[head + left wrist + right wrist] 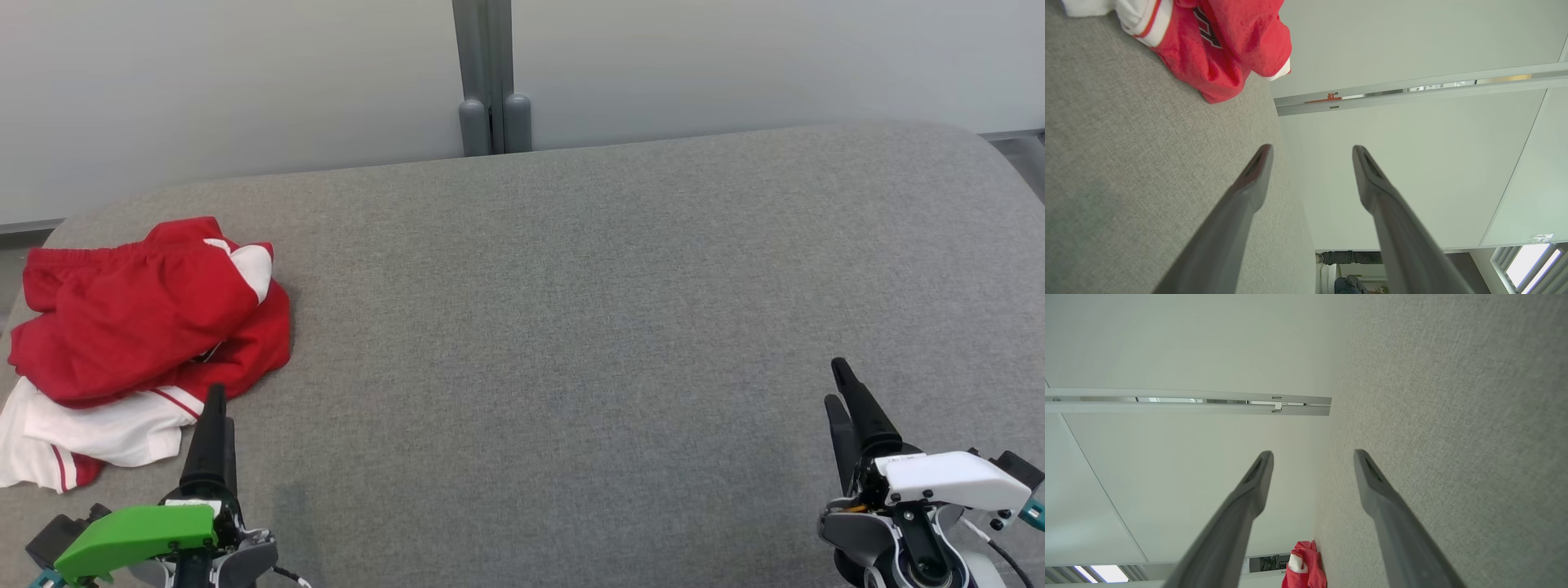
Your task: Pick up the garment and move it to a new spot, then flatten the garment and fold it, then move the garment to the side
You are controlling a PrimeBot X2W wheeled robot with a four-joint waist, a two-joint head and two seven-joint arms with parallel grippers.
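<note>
Currently your garment (139, 327) lies crumpled at the left end of the grey padded table (571, 286). Judged light, soft and limp, so expect it to sag once lifted. Take hold of the raised red fold nearest the table's middle. It is red cloth with white panels and red-striped trim. Left gripper (1312, 150) and right gripper (1312, 453) sit at the table's near edge, jaws apart and empty.

Garment (139, 327) lies left on the surface (571, 327), before left end effector (216, 398).
</note>
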